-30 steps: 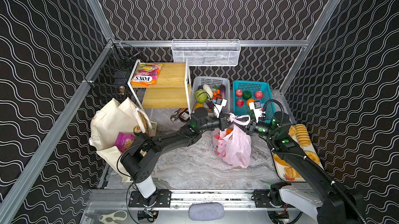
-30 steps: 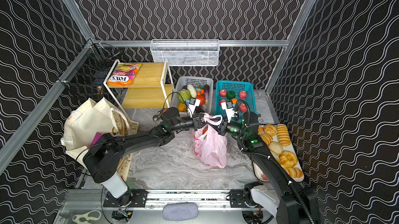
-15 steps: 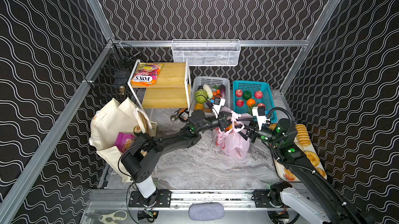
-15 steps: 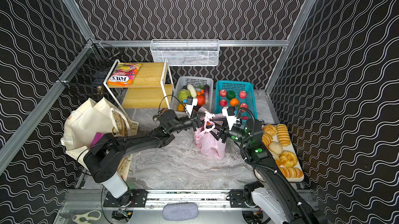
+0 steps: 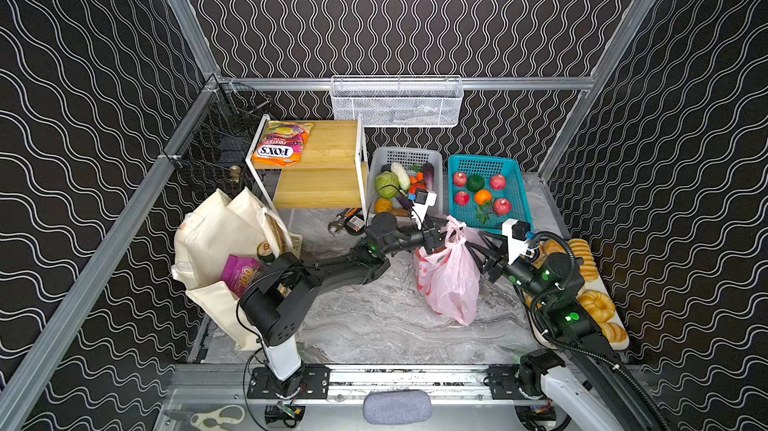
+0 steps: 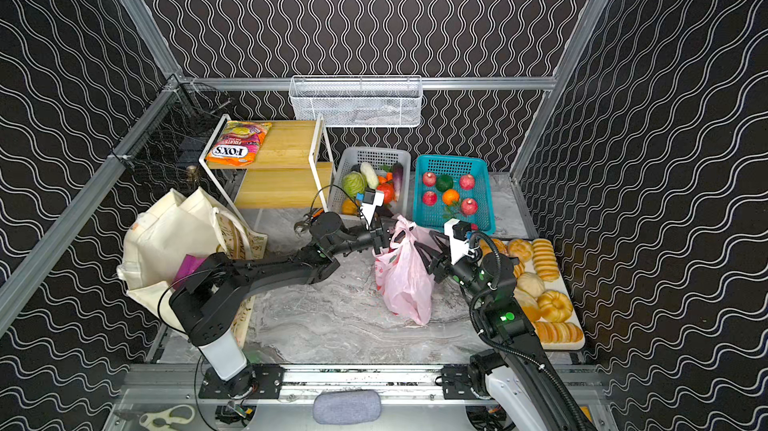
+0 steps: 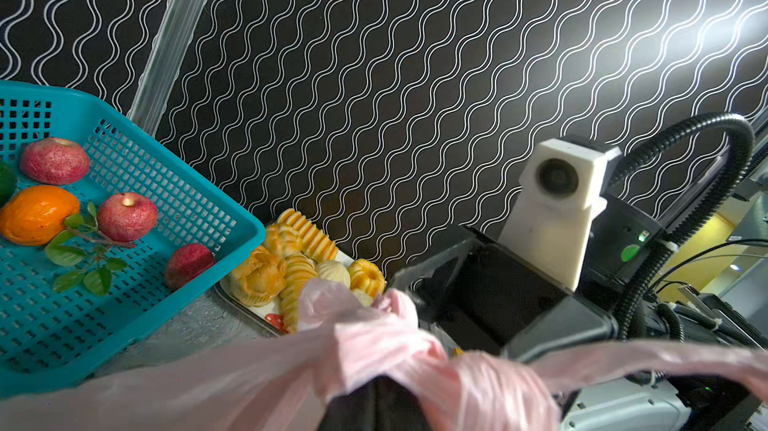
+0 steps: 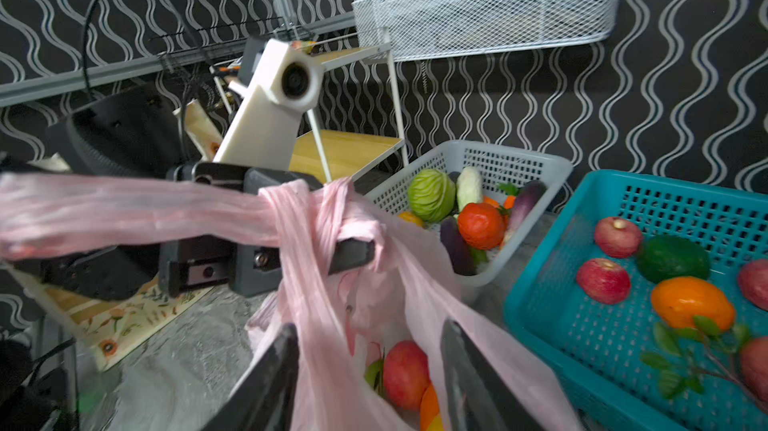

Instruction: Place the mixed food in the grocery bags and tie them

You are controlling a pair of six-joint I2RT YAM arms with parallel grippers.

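The pink plastic grocery bag [image 5: 451, 279] [image 6: 405, 279] hangs over the marble tabletop from my left gripper [image 5: 440, 238] [image 6: 392, 238], which is shut on its bunched handles [image 7: 395, 350]. In the right wrist view the handles wrap around the left fingers [image 8: 353, 250]. My right gripper [image 5: 482, 254] [image 8: 370, 327] stands open against the bag's right side, with loose pink film between its fingers. A red fruit [image 8: 405, 370] and an orange one [image 8: 430, 408] lie inside. The cream canvas tote [image 5: 220, 233] slumps at the left with a purple packet [image 5: 241, 275] and a green can [image 5: 266, 249] in it.
Behind the bag stand a grey vegetable basket [image 5: 405, 151] and a teal fruit basket [image 5: 523, 208]. A tray of bread [image 5: 598, 308] lines the right edge. A wooden shelf [image 5: 324, 184] carries the FOX'S packet [image 5: 282, 144]. Tools [image 5: 345, 221] lie near the shelf's foot.
My right gripper has opened, let go of the bag's handle and drawn back to the right. The left gripper keeps its hold, and the bag now hangs from it alone.
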